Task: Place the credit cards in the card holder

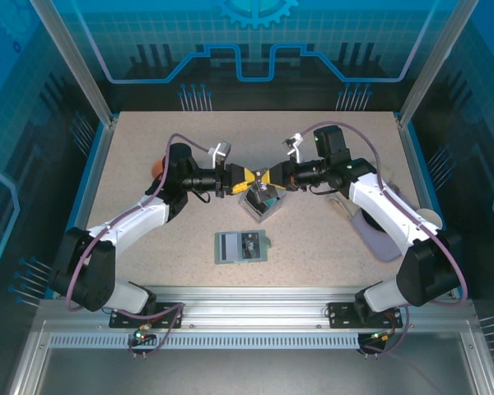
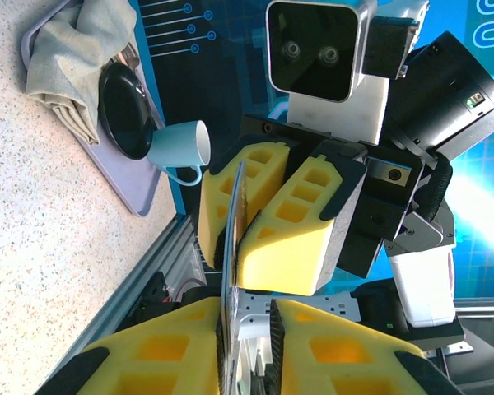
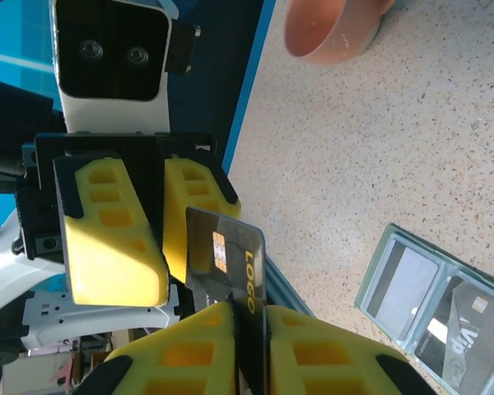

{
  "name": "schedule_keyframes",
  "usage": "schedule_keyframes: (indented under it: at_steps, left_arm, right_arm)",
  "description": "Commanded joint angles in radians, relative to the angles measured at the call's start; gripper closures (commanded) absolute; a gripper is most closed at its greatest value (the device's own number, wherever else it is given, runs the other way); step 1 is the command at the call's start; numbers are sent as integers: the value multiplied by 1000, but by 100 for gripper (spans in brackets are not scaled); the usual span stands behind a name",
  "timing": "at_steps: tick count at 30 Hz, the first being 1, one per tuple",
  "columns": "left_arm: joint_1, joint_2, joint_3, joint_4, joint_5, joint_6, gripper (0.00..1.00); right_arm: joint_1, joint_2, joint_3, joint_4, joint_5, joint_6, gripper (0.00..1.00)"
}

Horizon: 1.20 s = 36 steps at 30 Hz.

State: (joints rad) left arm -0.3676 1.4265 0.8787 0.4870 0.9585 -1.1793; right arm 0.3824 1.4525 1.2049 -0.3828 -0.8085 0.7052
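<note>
Two cards (image 3: 469,321) in the card holder (image 1: 266,248), 6 o'clock from your right end effector (image 3: 249,313) pinching a third, dark card (image 3: 230,255); left end effector (image 2: 245,309) slightly parted around it.

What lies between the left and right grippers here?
A dark credit card with a chip, pinched by the right gripper, its far end at the left gripper's fingers; clearest in the right wrist view.

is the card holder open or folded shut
Open: the card holder lies spread flat on the table, grey inside up, a dark card in one slot.
</note>
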Motion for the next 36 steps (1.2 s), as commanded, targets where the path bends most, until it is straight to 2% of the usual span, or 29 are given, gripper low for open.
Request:
schedule_keyframes:
  at_steps: [1, 4, 7, 14, 26, 33, 34, 36]
  left_arm:
    - [-14, -40, 13, 157, 62, -10, 80]
    - [-14, -42, 14, 157, 63, -11, 82]
    - [-14, -40, 14, 157, 62, -11, 84]
    - [-14, -44, 12, 163, 62, -14, 84]
    - [-14, -48, 14, 165, 63, -16, 83]
    - [-14, -37, 13, 151, 50, -10, 89]
    - [-14, -32, 13, 141, 47, -7, 90]
    - [-13, -25, 20, 67, 25, 25, 92]
  right_arm:
    - [-16, 27, -35, -70, 133, 20, 82]
    - [-16, 32, -41, -63, 118, 23, 77]
    - [-19, 31, -41, -63, 119, 25, 78]
    - [-35, 37, -47, -68, 116, 30, 85]
    - [-50, 40, -66, -49, 106, 53, 79]
    - [-48, 40, -67, -18, 72, 68, 87]
    - [-48, 39, -65, -23, 77, 67, 88]
    - [-40, 30, -45, -109, 197, 40, 88]
